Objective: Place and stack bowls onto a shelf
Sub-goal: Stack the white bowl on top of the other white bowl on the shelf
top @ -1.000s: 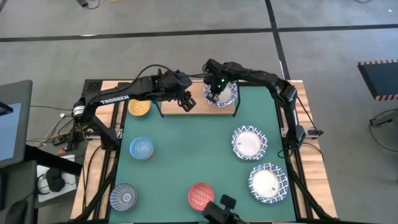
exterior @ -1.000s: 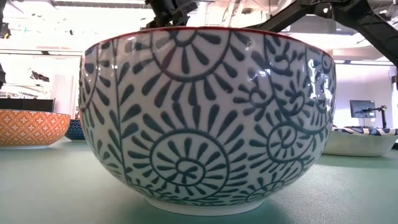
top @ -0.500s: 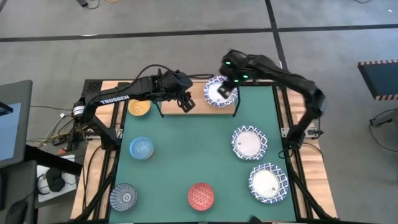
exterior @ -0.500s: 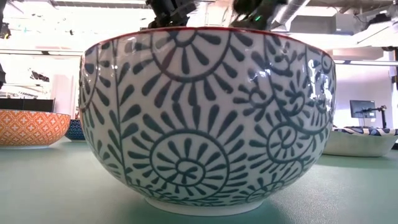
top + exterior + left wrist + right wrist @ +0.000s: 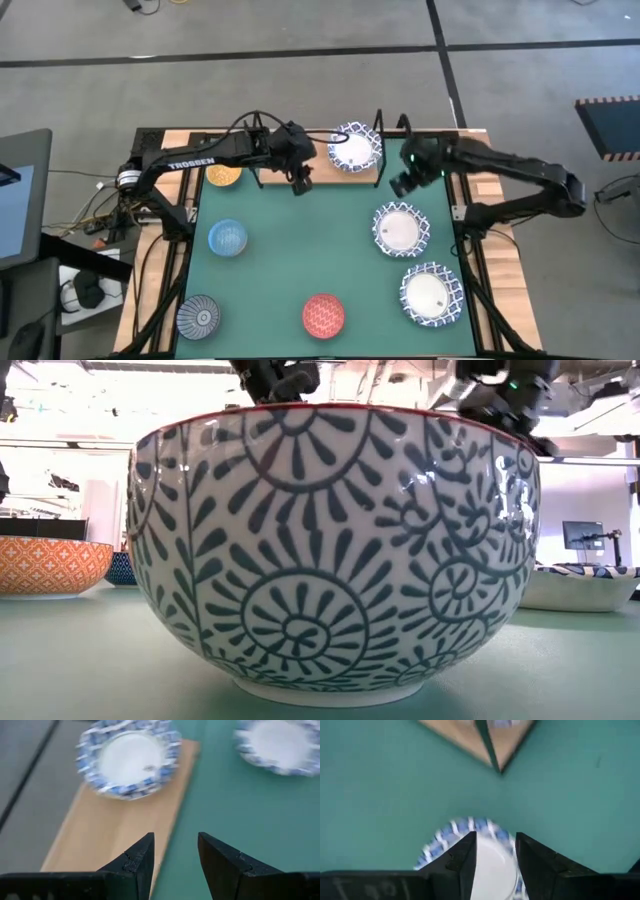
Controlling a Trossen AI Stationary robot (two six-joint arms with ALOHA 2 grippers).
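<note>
The shelf stands along the mat's far edge, and one white bowl with a blue lattice rim rests on its right end. My left gripper hovers open over the plank's near edge, left of that bowl. My right gripper is open past the shelf's right end, above another white lattice bowl on the mat. A third white bowl sits nearer. The yellow, light blue, grey-blue patterned and red bowls rest on the left and near parts.
The green mat has free room in its middle. Thin black wire uprights rise at the shelf's ends. In the low view a patterned bowl fills the picture, with an orange-patterned bowl to its left.
My right gripper has let go of the white bowl on the shelf's right end and drawn away toward the table's right and near edges, to above the white bowl on the mat. The bowl stays on the shelf. My left gripper has shifted slightly toward the near edge.
</note>
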